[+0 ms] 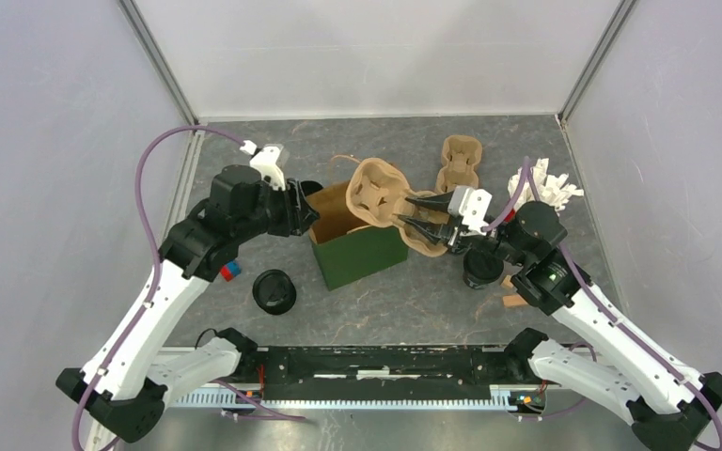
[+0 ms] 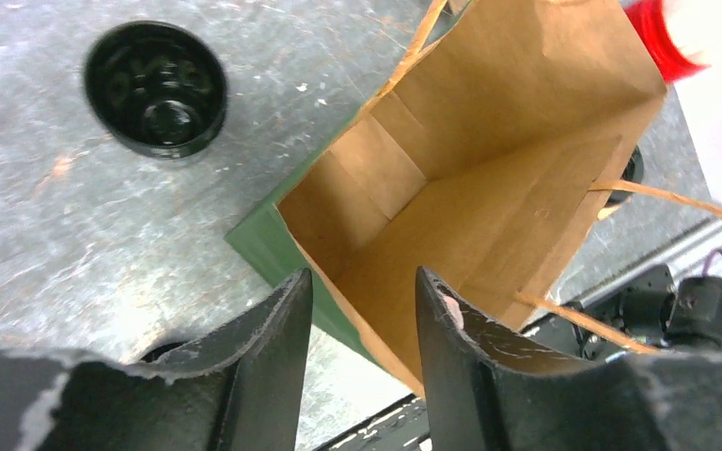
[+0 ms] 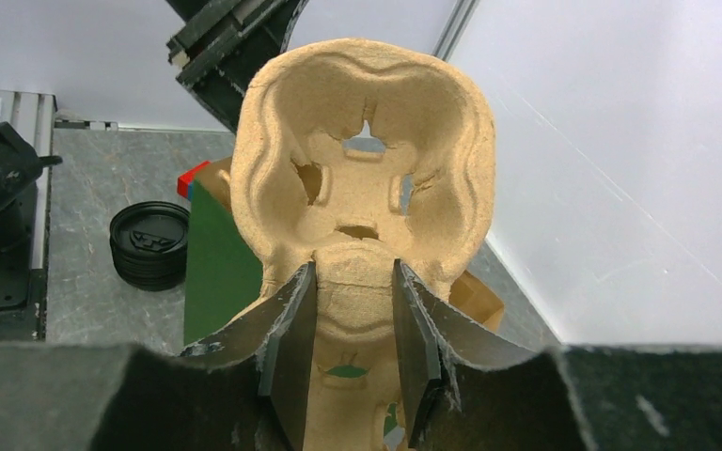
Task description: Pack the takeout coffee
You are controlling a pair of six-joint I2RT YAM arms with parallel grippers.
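Right gripper (image 3: pixel 353 274) clamps pulp carrier (image 3: pixel 451 160) at green bag (image 1: pixel 362 258) mouth; left gripper (image 2: pixel 365 282) parted astride rim; lidded cup (image 1: pixel 274 291) nearer left arm.

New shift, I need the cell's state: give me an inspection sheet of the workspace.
Surface: grey table, scuffed.
Job's things: lidded black cup left of the open green paper bag; second cup right of it; bag looks empty.
Clutter: spare carrier, white packets, red-and-blue block, tan scraps.
Grippers: left gripper fingers apart at the bag's rim; right gripper shut on a cup carrier beside the bag's mouth.
Cables: purple cables loop off each arm.
Surroundings: pale walls.
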